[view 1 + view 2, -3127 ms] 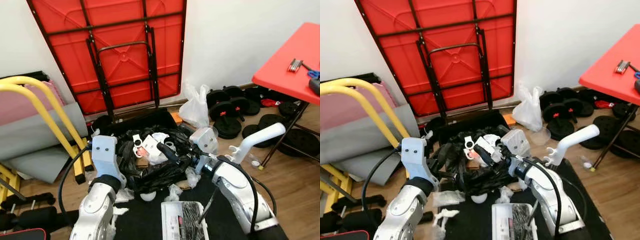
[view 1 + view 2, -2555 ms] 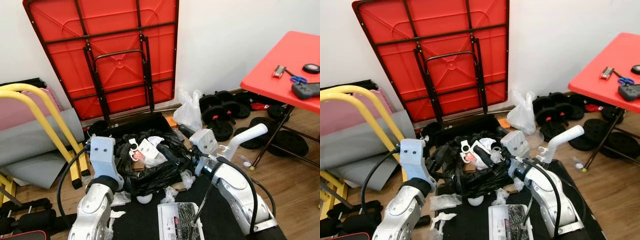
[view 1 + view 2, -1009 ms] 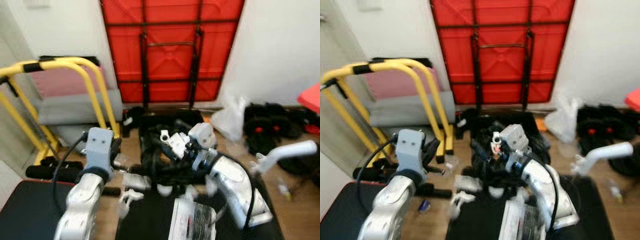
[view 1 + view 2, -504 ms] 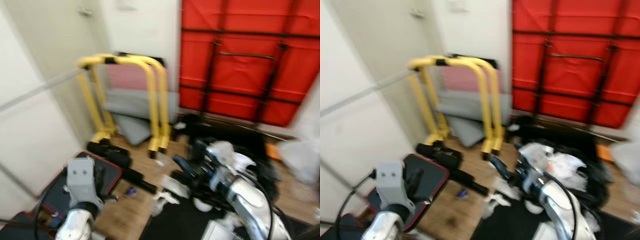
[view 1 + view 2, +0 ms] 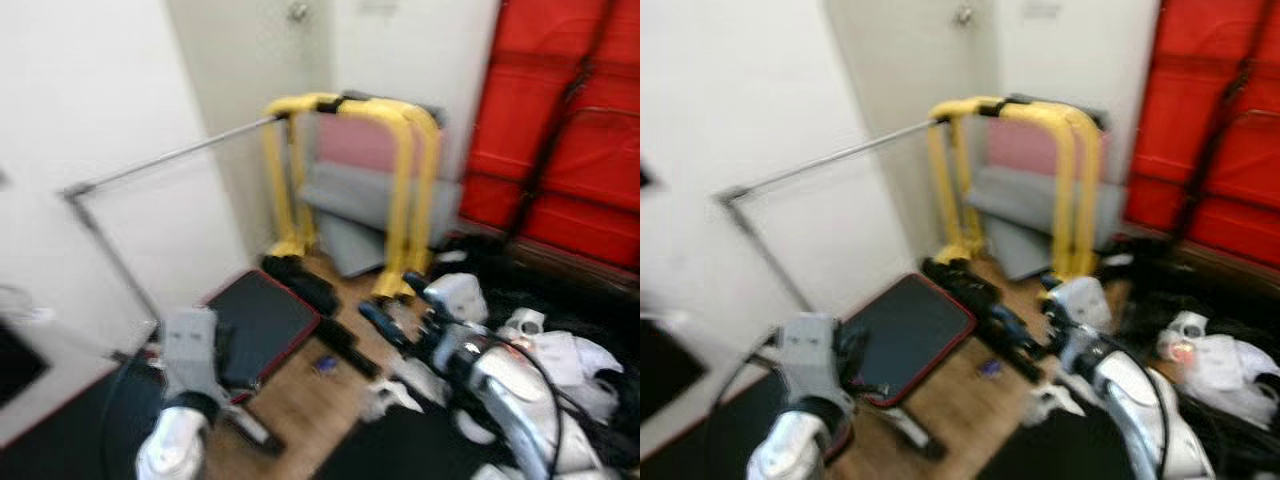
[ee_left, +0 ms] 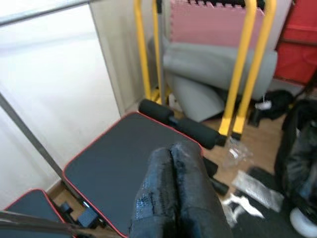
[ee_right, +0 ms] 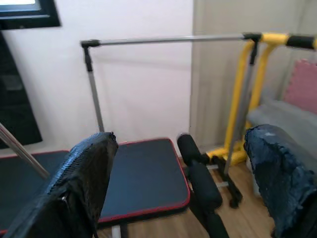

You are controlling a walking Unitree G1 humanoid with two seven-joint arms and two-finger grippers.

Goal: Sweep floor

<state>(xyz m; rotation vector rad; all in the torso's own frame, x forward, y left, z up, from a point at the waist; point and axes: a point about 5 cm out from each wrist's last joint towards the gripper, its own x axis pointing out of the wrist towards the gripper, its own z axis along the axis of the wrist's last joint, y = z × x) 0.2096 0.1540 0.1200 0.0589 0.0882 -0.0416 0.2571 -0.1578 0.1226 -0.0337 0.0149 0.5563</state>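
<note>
Litter (image 5: 392,396) lies on the wood floor (image 5: 300,400) beside the black bench pad (image 5: 262,322). Left gripper (image 6: 172,198) is pinched shut, empty; right gripper (image 7: 185,188) gapes, empty. Best find a broom before advancing.

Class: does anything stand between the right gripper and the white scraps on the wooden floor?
Nothing visible does, though the view is blurred. The open right gripper hangs near the white scraps; a black foam roller lies beside them, toward the padded bench.
</note>
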